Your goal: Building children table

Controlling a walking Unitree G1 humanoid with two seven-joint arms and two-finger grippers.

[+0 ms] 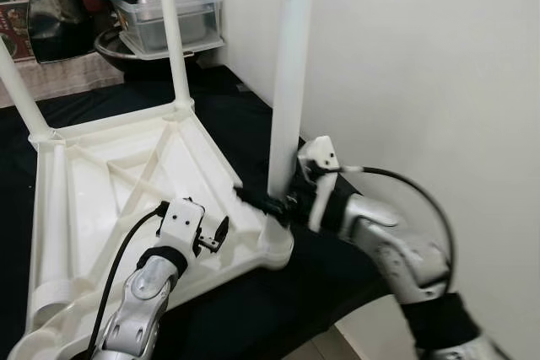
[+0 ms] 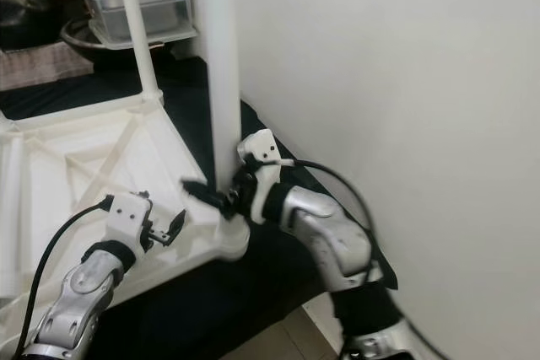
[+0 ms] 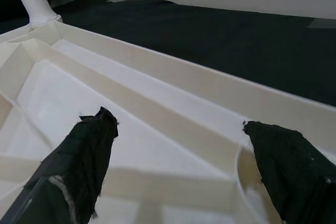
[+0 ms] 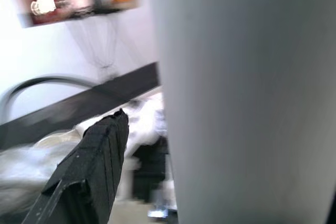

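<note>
White table leg upright at frame centre, right gripper open around its lower part, left gripper spread open over upturned tabletop lower left

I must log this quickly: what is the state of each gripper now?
Left gripper: open, holding nothing, over the tabletop.
Right gripper: open around the table leg.

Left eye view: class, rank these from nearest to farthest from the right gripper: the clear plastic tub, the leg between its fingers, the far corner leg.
1. Leg between the right gripper's open fingers, at the near corner by the wall.
2. Far corner leg, beyond, at the tabletop's back corner.
3. Clear plastic tub, farthest, behind that leg.
</note>
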